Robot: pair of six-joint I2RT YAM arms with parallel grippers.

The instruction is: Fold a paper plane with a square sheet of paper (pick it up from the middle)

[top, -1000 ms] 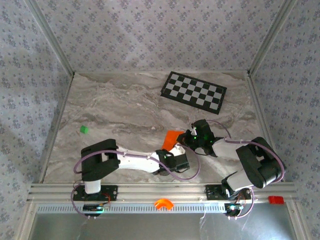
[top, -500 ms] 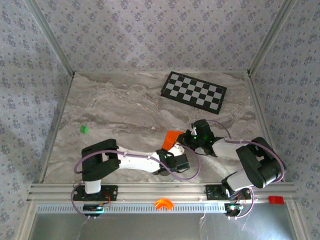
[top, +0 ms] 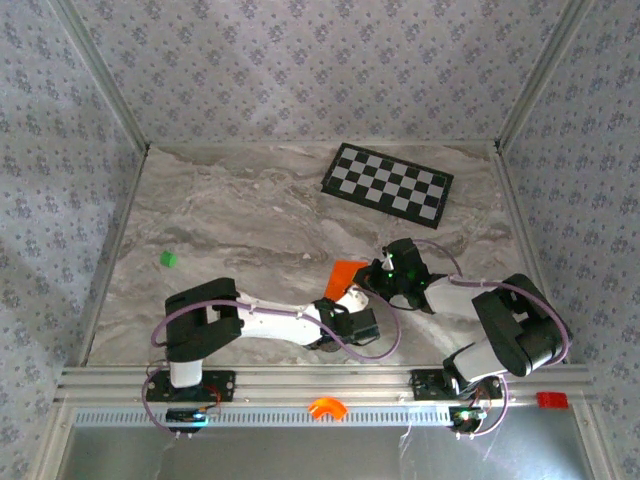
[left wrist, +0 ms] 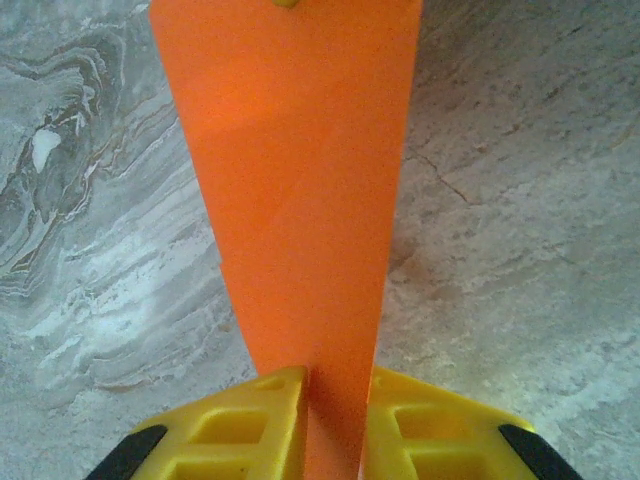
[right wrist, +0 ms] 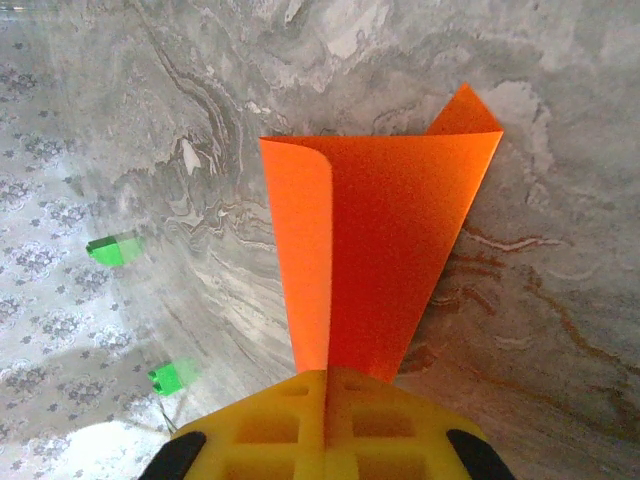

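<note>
Sitting between the two hands, the thin bright orange sheet of paper (top: 346, 276) is folded over on itself, towards the front middle of the grey marble-patterned bench (top: 220, 220). Whether it rests on the bench or hangs just above it, I cannot tell.

In the right wrist view the sheet of paper (right wrist: 372, 240) fans out from the fingers. Its left edge is rolled over in a soft rounded flap, and a further corner peeks out behind at the upper right. The right hand (right wrist: 325, 385) has its yellow fingers pressed together on the paper's near tip.

In the left wrist view the sheet of paper (left wrist: 300, 190) rises as a tall strip that widens away from the camera. The left hand (left wrist: 335, 385) is still part open around its narrow end, one yellow finger on each side.

From above, the left hand (top: 352, 297) comes at the paper from the near side and the right hand (top: 373, 277) from the right.

A small green piece (top: 167, 259) lies well apart to the left. A black-and-white checkerboard (top: 388, 181) lies flat at the far side. A small orange arch-shaped plastic part (top: 326, 407) sits on the front rail.
</note>
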